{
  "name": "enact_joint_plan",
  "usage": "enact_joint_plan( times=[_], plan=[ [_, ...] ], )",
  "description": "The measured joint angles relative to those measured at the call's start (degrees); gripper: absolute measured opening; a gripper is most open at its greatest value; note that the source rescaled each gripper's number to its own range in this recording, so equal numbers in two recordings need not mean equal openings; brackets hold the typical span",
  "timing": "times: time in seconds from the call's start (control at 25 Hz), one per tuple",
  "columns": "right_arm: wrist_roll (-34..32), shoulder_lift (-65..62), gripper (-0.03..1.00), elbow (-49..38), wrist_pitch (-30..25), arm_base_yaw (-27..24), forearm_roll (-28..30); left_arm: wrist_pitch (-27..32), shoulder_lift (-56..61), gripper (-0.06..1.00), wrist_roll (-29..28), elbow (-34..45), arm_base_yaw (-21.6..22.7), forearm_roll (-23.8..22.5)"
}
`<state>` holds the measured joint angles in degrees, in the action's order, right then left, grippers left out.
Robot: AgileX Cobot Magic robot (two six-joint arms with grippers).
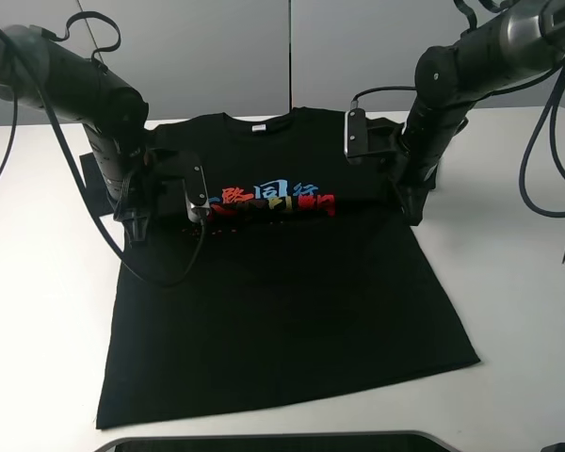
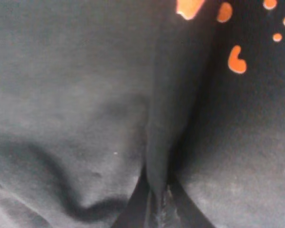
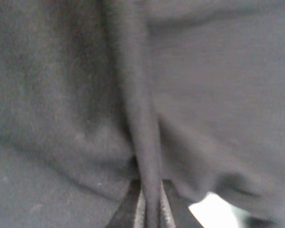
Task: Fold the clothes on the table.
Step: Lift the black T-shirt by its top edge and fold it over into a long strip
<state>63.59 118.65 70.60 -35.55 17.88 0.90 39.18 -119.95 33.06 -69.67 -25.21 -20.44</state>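
Overhead, noted black T-shirt (image 1: pixel 282 301) lying flat at centre frame on white table (image 1: pixel 38 330), print up. Found left gripper (image 1: pixel 137 226) down by the sleeve at frame left and right gripper (image 1: pixel 412 212) at frame right, mirrored, presumably for an even lift. From left wrist, seen clamped shut on raised ridge of cloth (image 2: pixel 166 118). From right wrist, likewise pinched closed on fabric pleat (image 3: pixel 142 118).
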Motion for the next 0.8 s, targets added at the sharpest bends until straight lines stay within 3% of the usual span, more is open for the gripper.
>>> enact_joint_plan(
  times=[0.16, 0.4, 0.64, 0.8],
  plan=[
    [-0.88, -9.01, 0.00, 0.58, 4.56, 0.00, 1.13, -0.92, 5.81, 0.00, -4.58, -2.17, 0.00, -3.80],
    [-7.69, -16.33, 0.00, 8.64, 5.65, 0.00, 5.87, -1.74, 14.86, 0.00, -10.52, -11.62, 0.00, -10.15],
    [-10.51, -16.73, 0.00, 15.89, 5.65, 0.00, 7.03, -1.74, 16.94, 0.00, -13.81, -22.81, 0.00, -12.92],
    [-13.54, -16.73, 0.00, 16.59, 4.53, 0.00, 7.12, -0.62, 17.06, 0.00, -15.76, -24.89, 0.00, -12.79]
  ],
)
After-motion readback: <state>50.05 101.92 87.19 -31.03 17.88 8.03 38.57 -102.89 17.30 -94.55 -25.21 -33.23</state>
